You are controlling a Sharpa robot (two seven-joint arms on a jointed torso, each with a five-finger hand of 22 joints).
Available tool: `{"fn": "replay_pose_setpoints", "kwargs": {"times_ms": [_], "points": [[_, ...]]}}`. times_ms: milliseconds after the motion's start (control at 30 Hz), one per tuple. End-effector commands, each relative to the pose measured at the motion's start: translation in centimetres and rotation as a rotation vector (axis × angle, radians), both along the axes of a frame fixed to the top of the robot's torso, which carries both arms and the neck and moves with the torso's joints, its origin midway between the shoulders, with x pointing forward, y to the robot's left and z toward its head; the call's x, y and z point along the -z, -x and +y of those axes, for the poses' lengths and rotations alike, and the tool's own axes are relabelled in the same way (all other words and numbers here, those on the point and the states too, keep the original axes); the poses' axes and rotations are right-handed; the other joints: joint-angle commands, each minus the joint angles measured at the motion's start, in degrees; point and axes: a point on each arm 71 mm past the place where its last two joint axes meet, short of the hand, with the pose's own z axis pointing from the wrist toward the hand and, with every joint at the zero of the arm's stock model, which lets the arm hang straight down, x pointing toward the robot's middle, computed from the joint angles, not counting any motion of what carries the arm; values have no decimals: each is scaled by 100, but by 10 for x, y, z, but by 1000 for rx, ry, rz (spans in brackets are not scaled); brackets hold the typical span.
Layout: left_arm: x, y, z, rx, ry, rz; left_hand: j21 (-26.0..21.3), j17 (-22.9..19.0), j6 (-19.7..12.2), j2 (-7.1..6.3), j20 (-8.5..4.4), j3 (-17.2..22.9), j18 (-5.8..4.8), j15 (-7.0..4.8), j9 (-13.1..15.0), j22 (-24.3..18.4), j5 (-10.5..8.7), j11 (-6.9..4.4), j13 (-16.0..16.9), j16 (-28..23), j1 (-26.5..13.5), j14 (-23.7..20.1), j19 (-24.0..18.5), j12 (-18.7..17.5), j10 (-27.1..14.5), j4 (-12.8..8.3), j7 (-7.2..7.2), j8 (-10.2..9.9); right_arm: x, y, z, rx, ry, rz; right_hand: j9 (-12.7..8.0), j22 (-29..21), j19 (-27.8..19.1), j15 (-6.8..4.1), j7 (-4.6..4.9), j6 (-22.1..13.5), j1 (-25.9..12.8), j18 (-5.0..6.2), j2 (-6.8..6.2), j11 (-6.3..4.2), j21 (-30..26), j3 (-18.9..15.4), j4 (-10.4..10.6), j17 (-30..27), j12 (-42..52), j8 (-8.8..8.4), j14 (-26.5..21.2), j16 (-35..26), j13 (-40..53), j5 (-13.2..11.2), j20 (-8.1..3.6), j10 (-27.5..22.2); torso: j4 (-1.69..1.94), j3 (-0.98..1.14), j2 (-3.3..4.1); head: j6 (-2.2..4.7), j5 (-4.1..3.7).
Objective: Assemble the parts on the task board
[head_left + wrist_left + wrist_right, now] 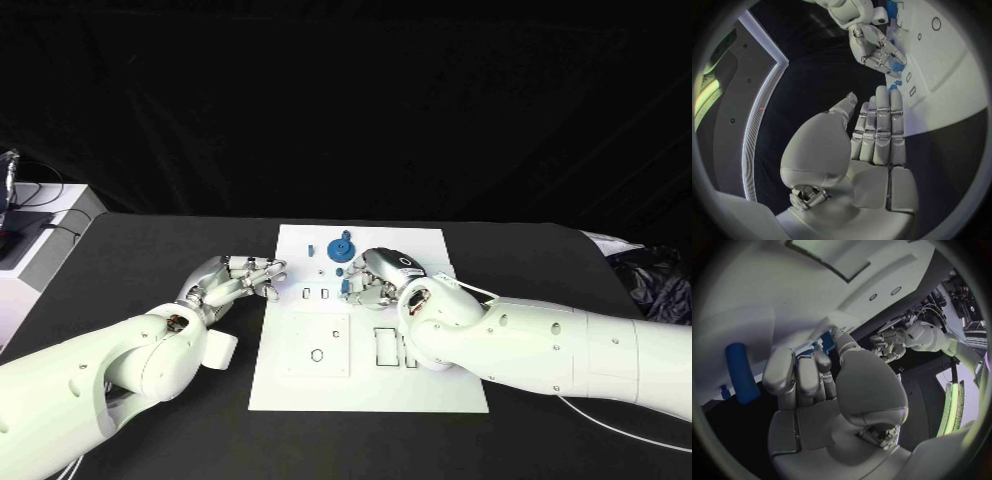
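Observation:
The white task board [433, 385] lies in the middle of the black table. On its far part sit a blue round gear-like part [342, 248] and a few small blue pieces [309, 246]. My right hand [378, 275] is over the board's middle with its fingers curled in. It pinches a small blue part [825, 341] between thumb and fingers, just above the board. A blue cylinder [741, 372] lies on the board beside this hand. At the board's left edge, my left hand [238, 278] holds nothing, its fingers [879, 125] straight and side by side.
The board's near half has a raised square plate with an oval hole [317, 345] and rectangular slots [382, 345]. A white cabinet with cables [36, 250] stands at the table's far left. A dark bag [652, 280] lies at the right edge.

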Motion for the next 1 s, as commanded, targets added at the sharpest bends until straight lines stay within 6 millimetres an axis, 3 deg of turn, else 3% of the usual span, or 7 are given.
{"fn": "replay_pose_setpoints", "kwargs": {"times_ms": [33, 133, 567, 667, 833, 933, 1000], "points": [[-1, 0, -2, 14, 7, -7, -12, -5, -35, 20, 1, -25, 65, 8, -5, -7, -12, 11, 2, 11, -17, -23, -9, 4, -38, 7, 5, 0, 0, 2, 1, -11, -18, -12, -2, 777, 335, 45, 70, -158, -17, 100, -132, 26, -33, -13, 122, 11, -24, -37, -10, 5, -52, 6, 59, -63, -2, 0, 1, -2, 3], [-1, 0, -2, 12, 7, -8, -11, -3, -42, 16, 1, -40, 64, 8, -5, -8, -12, 12, 3, 17, -10, -25, -9, 6, -44, 7, 2, 1, -1, 3, 1, -11, -32, -13, 2, 776, 335, 57, 83, -207, 25, 110, -156, 40, -39, -259, 282, 18, -3, -32, -11, 10, -104, 160, 74, -95, -1, 1, 0, -3, 6], [2, -3, 3, -30, -51, -8, -12, 4, -58, -90, 2, -183, 57, 0, -5, -11, -12, -18, 17, 36, -85, -25, -6, 43, 72, 32, -19, -1, -8, 13, -7, 6, -149, -28, 1, 773, 333, 93, 143, -403, 136, 127, -494, 88, -64, -324, 879, 31, 7, -33, -19, -2, -269, 176, 104, -216, 7, 6, -11, 11, 24], [4, -4, 4, -38, -81, 3, -1, 27, -428, -197, -15, -358, 46, -18, -10, -7, -7, -40, 75, 83, -119, 25, 34, 195, 188, 5, 14, 4, -14, 15, -11, 17, -198, -43, 3, 772, 335, 94, 144, -408, 188, 133, -513, 89, -76, -353, 1028, 33, 33, -35, -20, -6, -303, 189, 110, -229, -2, 6, -15, 17, 41], [7, -7, 2, -17, -161, 33, 270, 397, -526, -201, -117, -699, 24, -107, 33, 168, 4, -103, 368, 631, -286, 143, 173, 774, 181, 94, -8, 157, -27, 14, -20, 37, -272, -56, 2, 777, 343, 76, 120, -307, 71, 126, -429, 66, -56, -342, 899, 40, 83, -45, -14, 3, -287, 267, 92, -189, -25, 23, -40, 55, 66], [7, -11, 1, 4, -232, 44, 818, 1075, -717, -331, -223, -715, 29, -162, 131, 567, 13, -146, 1185, 1590, -537, 3, 132, 1891, -180, 393, -4, 585, -37, 11, -28, 49, -315, -47, 27, 794, 353, 33, 17, -73, -155, 95, -262, 9, 36, -385, 657, 86, 364, 105, -1, 58, -34, 352, 53, -26, -41, 41, -79, 56, 80], [5, -14, -1, 19, -278, 52, 1072, 1304, -609, -308, -270, -759, 63, -222, 218, 726, 53, -231, 1541, 1984, -897, 147, 242, 2405, -105, 665, -65, 802, -43, 8, -34, 54, -343, -38, 43, 800, 356, 21, -16, -11, -282, 85, -199, -11, 70, -385, 637, 98, 390, 196, 5, 73, 4, 447, 42, -2, -54, 57, -103, 66, 100]]}}
